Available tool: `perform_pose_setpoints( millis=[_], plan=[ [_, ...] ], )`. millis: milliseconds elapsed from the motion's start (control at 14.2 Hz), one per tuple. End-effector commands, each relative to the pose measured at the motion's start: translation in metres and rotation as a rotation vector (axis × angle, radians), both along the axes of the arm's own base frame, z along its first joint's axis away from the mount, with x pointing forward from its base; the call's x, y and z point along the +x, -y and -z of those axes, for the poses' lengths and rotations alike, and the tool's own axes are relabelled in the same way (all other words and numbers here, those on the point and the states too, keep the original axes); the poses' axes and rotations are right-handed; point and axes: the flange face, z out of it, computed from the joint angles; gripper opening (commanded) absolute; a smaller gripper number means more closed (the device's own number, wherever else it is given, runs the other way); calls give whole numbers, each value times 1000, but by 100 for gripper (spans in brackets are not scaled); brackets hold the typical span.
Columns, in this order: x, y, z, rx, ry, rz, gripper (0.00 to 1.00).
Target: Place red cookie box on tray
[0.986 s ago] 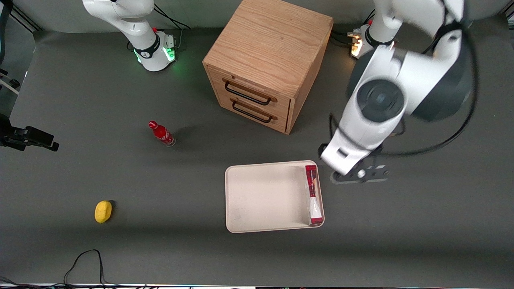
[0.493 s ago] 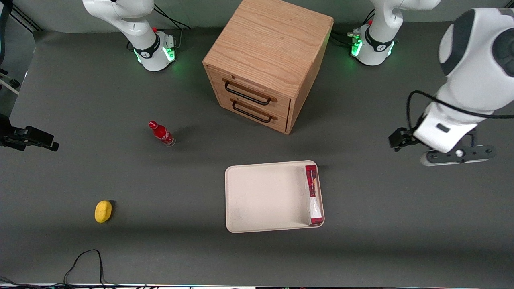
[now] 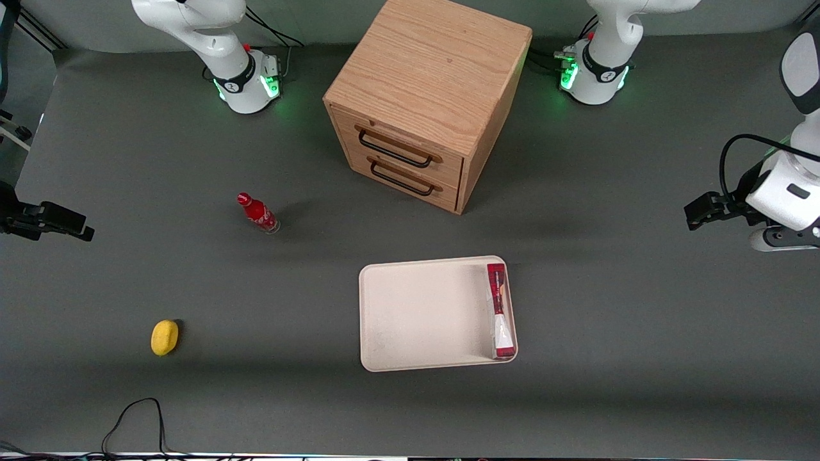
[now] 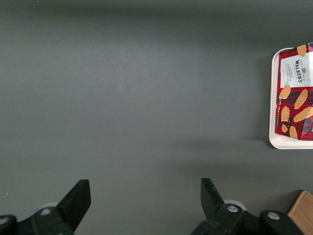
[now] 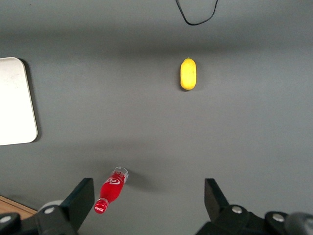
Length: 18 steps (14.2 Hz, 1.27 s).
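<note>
The red cookie box (image 3: 500, 312) rests in the tray (image 3: 416, 314), tipped up along the rim nearest the working arm's end of the table. Its printed face with cookie pictures (image 4: 296, 98) shows in the left wrist view, inside the tray's rounded corner (image 4: 275, 139). The left arm's gripper (image 3: 778, 240) hovers well away from the tray, toward the working arm's end of the table. Its fingers (image 4: 78, 198) stand wide apart over bare grey table, so the gripper (image 4: 144, 200) is open and holds nothing.
A wooden two-drawer cabinet (image 3: 426, 102) stands farther from the front camera than the tray. A small red bottle (image 3: 257, 213) and a yellow oval object (image 3: 164, 337) lie toward the parked arm's end. A black cable (image 3: 134, 416) loops near the front edge.
The left arm has swung from beside the tray out toward its own end of the table. The red cookie box has stayed in the tray.
</note>
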Motion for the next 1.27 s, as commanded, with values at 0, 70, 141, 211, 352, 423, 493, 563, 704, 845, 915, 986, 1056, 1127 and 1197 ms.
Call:
perform_pose_setpoints(
  millis=[0, 70, 141, 211, 352, 423, 493, 563, 704, 845, 915, 986, 1056, 1127, 1197],
  plan=[
    [5, -4, -14, -19, 27, -3, 100],
    [7, -1, -16, -44, 20, -6, 100],
    [7, 0, -19, -59, 14, -8, 100],
    [6, -1, -21, -71, 6, -13, 100],
    [2, -4, -20, -73, -18, -11, 100],
    [1, -4, -19, -71, -25, -2, 100],
    [0, -4, -18, -70, -36, 11, 100],
    [-1, -4, -20, -70, -41, 27, 100],
    [-3, -4, -20, -70, -51, 48, 100],
    [-3, -7, -19, -67, -55, 45, 100],
    [-3, -8, -19, -67, -54, 43, 100],
    [-3, -8, -19, -67, -55, 43, 100],
    [-3, -7, -19, -67, -54, 45, 100],
    [-3, -7, -19, -67, -54, 45, 100],
    [-3, -7, -19, -67, -55, 46, 100]
  ],
)
